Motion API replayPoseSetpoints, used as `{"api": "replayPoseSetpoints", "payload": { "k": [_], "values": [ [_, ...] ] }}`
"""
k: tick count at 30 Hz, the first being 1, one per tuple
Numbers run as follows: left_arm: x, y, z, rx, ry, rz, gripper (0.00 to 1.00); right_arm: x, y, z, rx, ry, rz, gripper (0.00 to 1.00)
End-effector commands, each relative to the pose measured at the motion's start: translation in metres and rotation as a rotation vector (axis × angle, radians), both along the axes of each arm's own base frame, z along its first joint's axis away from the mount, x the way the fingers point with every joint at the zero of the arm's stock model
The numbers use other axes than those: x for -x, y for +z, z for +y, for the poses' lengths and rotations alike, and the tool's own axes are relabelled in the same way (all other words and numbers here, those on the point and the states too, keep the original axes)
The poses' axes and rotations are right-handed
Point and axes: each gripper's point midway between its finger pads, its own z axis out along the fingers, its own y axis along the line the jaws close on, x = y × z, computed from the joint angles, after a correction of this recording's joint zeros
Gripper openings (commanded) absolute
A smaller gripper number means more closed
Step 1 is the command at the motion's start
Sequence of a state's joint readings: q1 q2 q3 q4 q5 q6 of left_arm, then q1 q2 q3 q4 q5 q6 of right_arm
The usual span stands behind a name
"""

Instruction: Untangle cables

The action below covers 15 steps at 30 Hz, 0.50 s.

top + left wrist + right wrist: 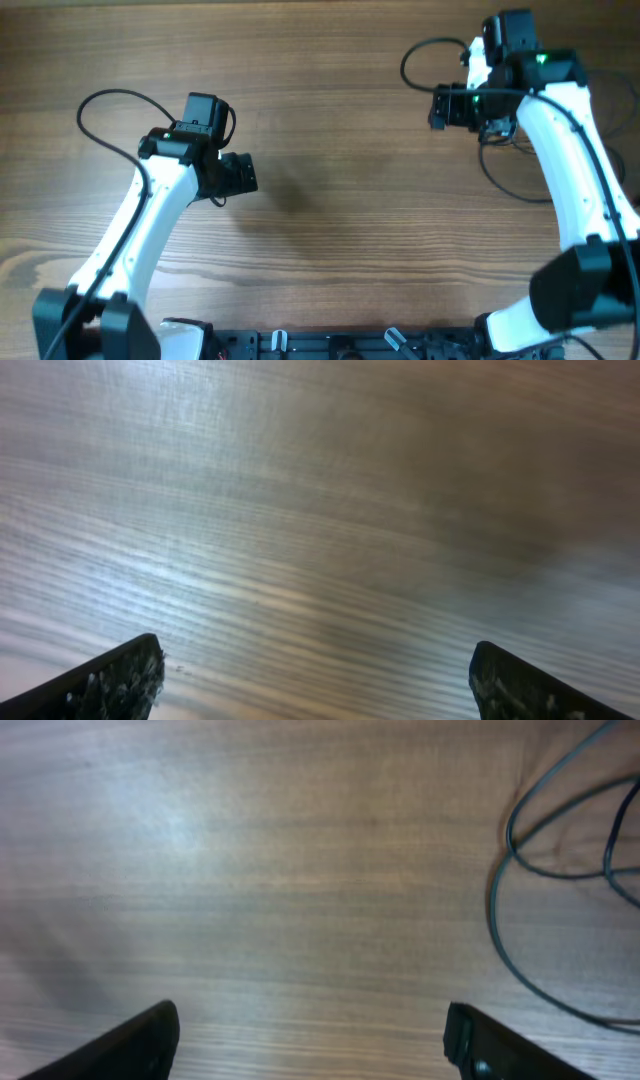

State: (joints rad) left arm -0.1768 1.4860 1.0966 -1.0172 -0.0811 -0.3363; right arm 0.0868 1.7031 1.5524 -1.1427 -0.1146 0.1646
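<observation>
The cables (pixel 512 860) are thin black wires looping on the wooden table at the right edge of the right wrist view. From overhead, the cables (pixel 497 178) curve out from under the right arm. My right gripper (pixel 312 1020) is open over bare wood, with the wires well to its right and nothing between its fingers. In the overhead view the right gripper (pixel 438 106) points left, near the table's far right. My left gripper (pixel 315 657) is open wide above bare wood, far from the wires. Overhead, the left gripper (pixel 248 174) sits left of centre.
A thicker black cord (pixel 108 108) loops from the left arm, and another cord (pixel 420 55) arcs off the right arm's wrist. The arm bases and a dark rail (pixel 330 345) line the near edge. The wooden table (pixel 340 200) lies between the two arms.
</observation>
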Motion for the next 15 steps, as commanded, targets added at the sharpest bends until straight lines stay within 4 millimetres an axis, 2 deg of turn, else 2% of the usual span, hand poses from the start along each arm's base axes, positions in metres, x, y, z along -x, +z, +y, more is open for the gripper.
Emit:
{"api": "replayPoseSetpoints", "payload": {
  "k": [1,4,7,11,13,15],
  "values": [
    [0.0,0.025,-0.013,0.028,-0.055,-0.148,1.0,0.022,0.011,-0.005,0.009,-0.028,-0.1,0.88],
    [0.003,0.036,-0.025,0.06,-0.107,-0.289,1.0,0.036,0.014,-0.006,-0.001,-0.029,-0.201,0.88],
    [0.009,0.049,-0.031,0.085,-0.151,-0.436,1.0,0.047,0.023,-0.007,-0.012,-0.028,-0.313,0.99],
    [0.016,0.079,-0.022,0.102,-0.122,-0.62,1.0,0.061,0.044,-0.009,-0.022,-0.029,-0.454,1.0],
    [0.019,0.091,-0.012,0.077,-0.094,-0.672,1.0,0.067,0.054,-0.01,-0.028,-0.03,-0.499,1.0],
    [0.022,0.1,-0.01,0.082,-0.09,-0.709,1.0,0.07,0.06,-0.01,-0.029,-0.03,-0.519,1.0]
  ]
}}
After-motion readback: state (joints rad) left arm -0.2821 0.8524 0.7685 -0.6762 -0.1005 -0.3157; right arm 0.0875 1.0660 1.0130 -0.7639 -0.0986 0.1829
